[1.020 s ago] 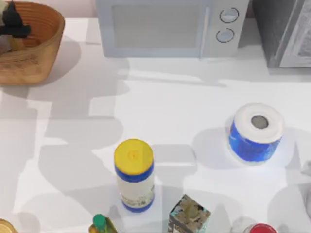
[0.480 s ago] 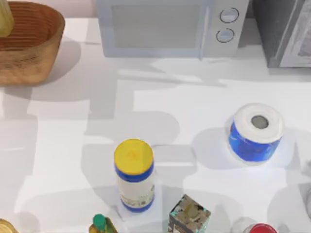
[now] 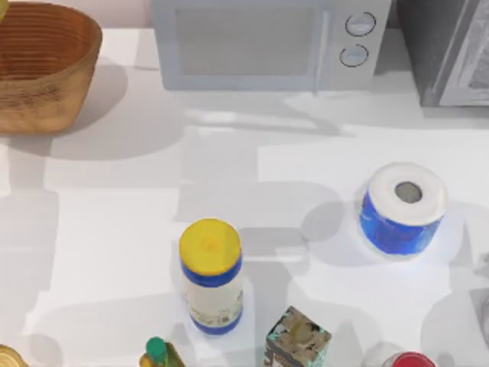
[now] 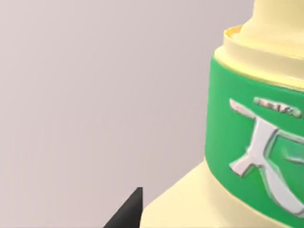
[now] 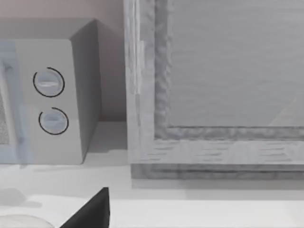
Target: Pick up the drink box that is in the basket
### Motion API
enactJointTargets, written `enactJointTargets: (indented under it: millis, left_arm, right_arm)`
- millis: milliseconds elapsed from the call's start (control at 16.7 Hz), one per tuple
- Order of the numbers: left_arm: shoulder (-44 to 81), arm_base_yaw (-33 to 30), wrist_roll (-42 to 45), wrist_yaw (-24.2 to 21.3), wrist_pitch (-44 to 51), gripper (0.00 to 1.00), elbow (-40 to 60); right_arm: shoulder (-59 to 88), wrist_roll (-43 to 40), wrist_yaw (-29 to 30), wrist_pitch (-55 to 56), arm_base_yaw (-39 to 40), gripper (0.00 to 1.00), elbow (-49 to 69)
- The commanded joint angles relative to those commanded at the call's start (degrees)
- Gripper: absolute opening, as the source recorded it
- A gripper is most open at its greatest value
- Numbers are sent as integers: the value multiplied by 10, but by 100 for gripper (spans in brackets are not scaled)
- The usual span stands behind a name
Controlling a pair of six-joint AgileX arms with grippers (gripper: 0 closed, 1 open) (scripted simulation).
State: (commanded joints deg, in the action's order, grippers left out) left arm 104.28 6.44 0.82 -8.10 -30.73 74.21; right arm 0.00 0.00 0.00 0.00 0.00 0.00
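White table point(image 3: 137, 229), with a plain pale wall behind it in the left wrist view.

Left claw point(image 4: 129, 213): I hold it clamped on the drink box point(image 4: 256, 156). One dark fingertip point(image 4: 133, 204) lies against the box's pale-yellow shoulder. Above the shoulder runs a green collar with a pale mark on it, and a pale-yellow neck rises over that. In the top view the drink box point(image 3: 2, 8) is a pale-yellow sliver at the far-left back corner, over the back rim of the basket point(image 3: 53, 84). How high it hangs there I cannot tell. The basket is round, orange-brown wicker with ribbed walls, and it stands at the table's back left.

Right claw point(image 5: 90, 213): held toward the front right, out of the top view. Whether it is apart or together I cannot tell. It faces the knob end of the microwave point(image 5: 57, 95) and the grey cabinet point(image 5: 213, 95) beside it.

Farther out, in the top view:
- The microwave point(image 3: 260, 42) stands along the back edge, with the cabinet point(image 3: 447, 50) to its right.
- A white roll point(image 3: 403, 205) in a blue wrap stands upright on the right.
- A white canister point(image 3: 211, 275) with a yellow lid and blue bands stands near the front centre.
- A small patterned box point(image 3: 298, 340) stands just beside the canister, to its right.
- A green-capped bottle point(image 3: 158, 353) stands at the front edge, left of the small box.
- A red-topped item point(image 3: 412, 361) stands at the front right.
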Motion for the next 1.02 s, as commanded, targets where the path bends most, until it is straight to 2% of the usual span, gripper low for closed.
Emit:
enactJointTargets:
  millis: [240, 480, 720, 1020]
  left_arm:
    - [-3, 0, 1, 1, 0, 0, -5]
    - [-79, -5, -1, 6, 24, 0, -60]
    - [-220, -15, -4, 17, 67, 0, -163]
    - [-465, -29, -5, 35, 137, 0, -333]
  right_arm:
    - [0, 0, 0, 0, 0, 100, 0]
    - [0, 0, 0, 0, 0, 100, 0]
    - [0, 0, 0, 0, 0, 100, 0]
    - [0, 0, 0, 0, 0, 100, 0]
